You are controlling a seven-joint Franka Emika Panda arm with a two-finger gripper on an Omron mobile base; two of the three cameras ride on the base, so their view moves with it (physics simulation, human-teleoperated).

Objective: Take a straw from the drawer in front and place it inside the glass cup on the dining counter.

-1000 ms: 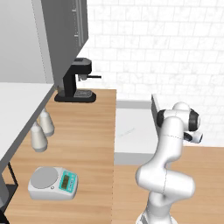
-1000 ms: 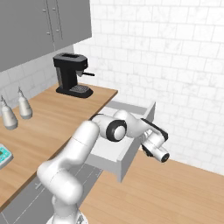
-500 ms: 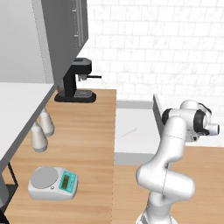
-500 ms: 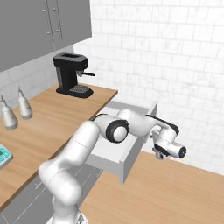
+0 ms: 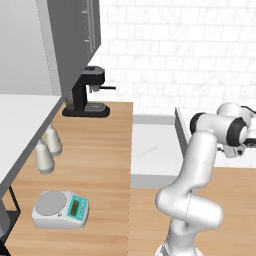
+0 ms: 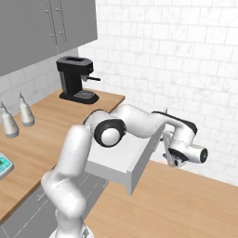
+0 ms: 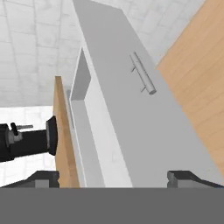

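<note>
The drawer (image 5: 152, 150) is pulled open, pale grey inside, a thin straw (image 5: 145, 152) lying within. The gripper (image 6: 170, 158) is spread wide, nothing held.

wood-topped counter (image 5: 105, 150) carries black coffee machine (image 5: 89, 92) at back by the wall, two pale bottles (image 5: 48, 152) along its left edge (side by side), kitchen scale (image 5: 61, 209) near the front. drawer (image 5: 152, 150) stands pulled out, straw (image 5: 148, 151) flat on its pale floor
</note>
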